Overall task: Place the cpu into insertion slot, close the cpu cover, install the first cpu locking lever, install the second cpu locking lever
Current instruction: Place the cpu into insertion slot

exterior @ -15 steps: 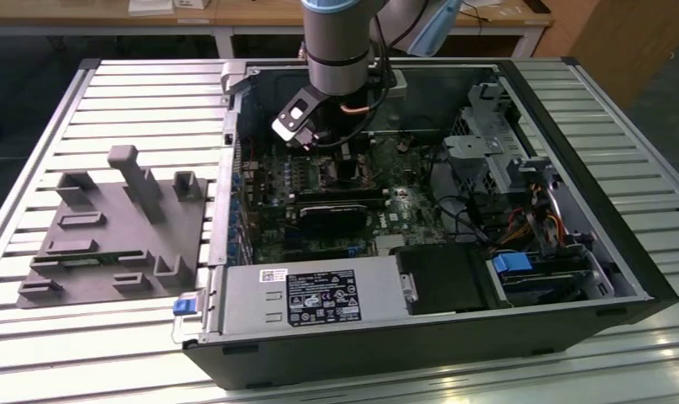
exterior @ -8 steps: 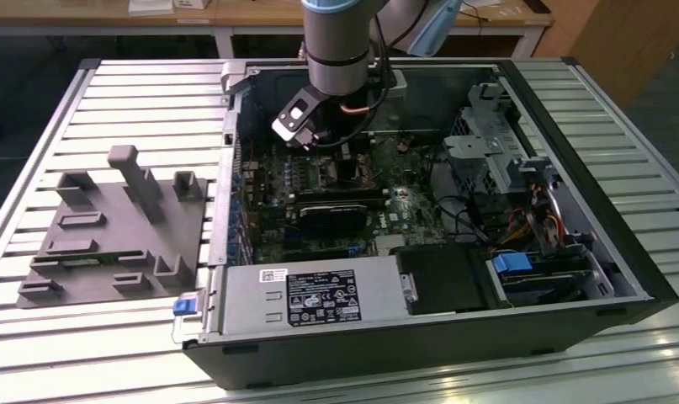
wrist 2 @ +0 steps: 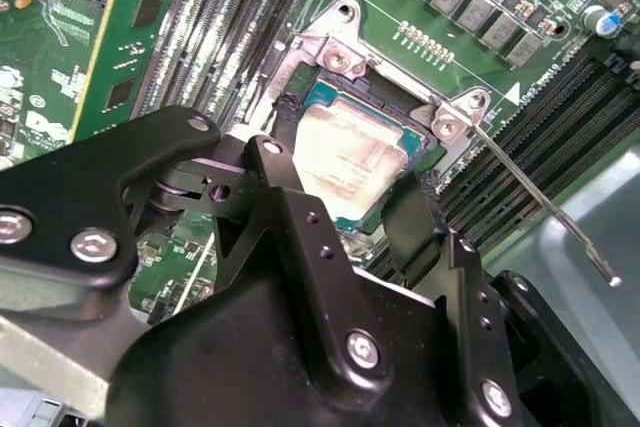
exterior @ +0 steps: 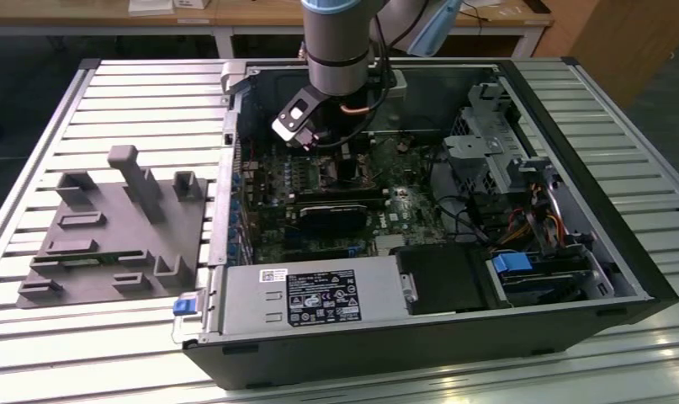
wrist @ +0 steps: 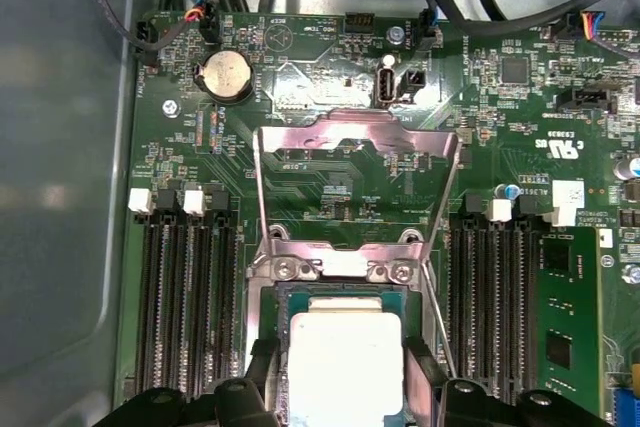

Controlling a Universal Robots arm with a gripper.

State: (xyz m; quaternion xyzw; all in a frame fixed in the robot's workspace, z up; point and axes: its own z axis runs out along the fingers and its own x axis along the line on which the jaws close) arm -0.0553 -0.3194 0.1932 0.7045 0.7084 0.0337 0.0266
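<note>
The gripper (wrist: 342, 377) straddles the cpu (wrist: 345, 347) in the insertion slot (wrist: 262, 277), cpu cover (wrist: 358, 137) raised

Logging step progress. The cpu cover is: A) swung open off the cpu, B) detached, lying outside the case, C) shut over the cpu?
A: in the first wrist view the cpu cover stands tilted back on its hinge, leaving the cpu bare.

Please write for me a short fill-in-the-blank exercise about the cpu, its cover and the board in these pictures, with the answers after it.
1. The ____ sits in the insertion slot, its silvery top facing up.
2. The cpu cover is ____, not closed.
3. The circuit board around the socket is ____ in colour.
Answers: cpu; open; green.
</note>
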